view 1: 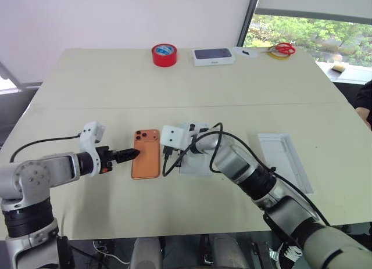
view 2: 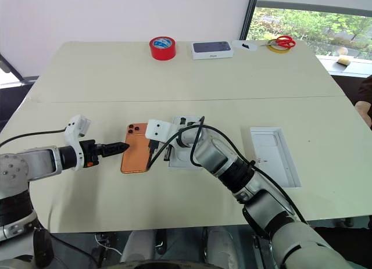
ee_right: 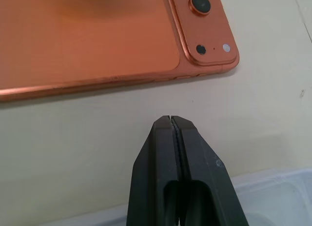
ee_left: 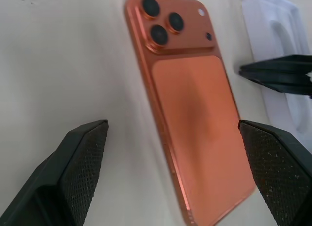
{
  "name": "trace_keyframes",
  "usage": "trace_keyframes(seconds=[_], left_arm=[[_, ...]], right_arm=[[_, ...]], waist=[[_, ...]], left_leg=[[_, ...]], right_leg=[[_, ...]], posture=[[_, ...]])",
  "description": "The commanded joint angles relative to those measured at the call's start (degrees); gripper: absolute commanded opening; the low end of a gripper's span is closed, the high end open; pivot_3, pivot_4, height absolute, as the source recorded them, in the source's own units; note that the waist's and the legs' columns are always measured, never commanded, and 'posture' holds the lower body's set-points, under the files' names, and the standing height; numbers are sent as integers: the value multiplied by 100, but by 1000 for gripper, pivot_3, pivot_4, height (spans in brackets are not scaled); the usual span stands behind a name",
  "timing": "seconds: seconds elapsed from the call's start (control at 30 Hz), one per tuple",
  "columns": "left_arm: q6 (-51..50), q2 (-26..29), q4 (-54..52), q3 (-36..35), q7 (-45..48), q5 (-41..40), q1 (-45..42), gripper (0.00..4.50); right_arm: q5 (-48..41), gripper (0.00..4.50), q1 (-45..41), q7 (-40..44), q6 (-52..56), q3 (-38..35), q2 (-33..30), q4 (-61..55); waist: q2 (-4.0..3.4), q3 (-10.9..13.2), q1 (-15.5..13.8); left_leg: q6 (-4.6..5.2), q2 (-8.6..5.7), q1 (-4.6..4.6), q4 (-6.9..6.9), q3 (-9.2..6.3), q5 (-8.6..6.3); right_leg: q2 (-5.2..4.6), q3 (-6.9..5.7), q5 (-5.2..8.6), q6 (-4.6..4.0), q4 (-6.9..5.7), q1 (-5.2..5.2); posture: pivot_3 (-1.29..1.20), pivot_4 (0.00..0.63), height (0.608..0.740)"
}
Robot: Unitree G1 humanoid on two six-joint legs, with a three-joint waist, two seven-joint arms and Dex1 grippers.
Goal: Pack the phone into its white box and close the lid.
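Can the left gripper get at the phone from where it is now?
Probably yes. The left gripper is open, its fingers on either side of the phone, which lies flat on the table. The shut right gripper sits near the phone's right edge.

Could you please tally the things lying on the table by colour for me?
Orange: 1, the phone
Red: 2, the tape roll, the red-handled scissors
White: 4, the dark-topped box, the small card, the open white tray, the oval-imprinted insert
Yellow: 1, the ring under the scissors
Total: 8
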State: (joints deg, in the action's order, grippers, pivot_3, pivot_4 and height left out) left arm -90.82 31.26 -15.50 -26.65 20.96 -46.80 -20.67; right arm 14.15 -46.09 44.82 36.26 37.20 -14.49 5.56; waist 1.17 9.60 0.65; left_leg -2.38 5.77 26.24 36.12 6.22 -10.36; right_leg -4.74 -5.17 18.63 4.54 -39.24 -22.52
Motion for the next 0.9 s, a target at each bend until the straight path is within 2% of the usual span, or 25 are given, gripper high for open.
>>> trace_keyframes(seconds=[0.03,0.23,0.57,0.9], left_arm=[[-168,-195,31,181,-112,-182,92,4474],[-168,-530,-95,420,-346,-482,132,4474],[-168,-1039,-25,367,-905,-1160,52,4474],[-168,-1052,7,380,-1397,-1858,56,4474]], right_arm=[[120,0,-104,193,-156,175,14,-62],[208,0,22,348,-263,217,8,-237],[279,0,249,377,-249,137,17,-444],[364,0,340,370,-255,100,59,-468]], waist=[[-1,-2,-1],[-2,-7,-4],[-3,-10,-18],[-2,-10,8]], left_leg=[[0,0,0,0,0,0],[5,-3,-20,-3,0,-4],[6,-6,-27,-4,-1,-4],[9,-10,-43,-11,-9,-6]], right_leg=[[0,0,0,0,0,1],[-5,0,0,0,3,21],[-9,0,0,0,4,28],[-16,1,1,1,6,38]], posture=[[0,150,730],[0,150,730],[0,150,730],[0,150,730]])
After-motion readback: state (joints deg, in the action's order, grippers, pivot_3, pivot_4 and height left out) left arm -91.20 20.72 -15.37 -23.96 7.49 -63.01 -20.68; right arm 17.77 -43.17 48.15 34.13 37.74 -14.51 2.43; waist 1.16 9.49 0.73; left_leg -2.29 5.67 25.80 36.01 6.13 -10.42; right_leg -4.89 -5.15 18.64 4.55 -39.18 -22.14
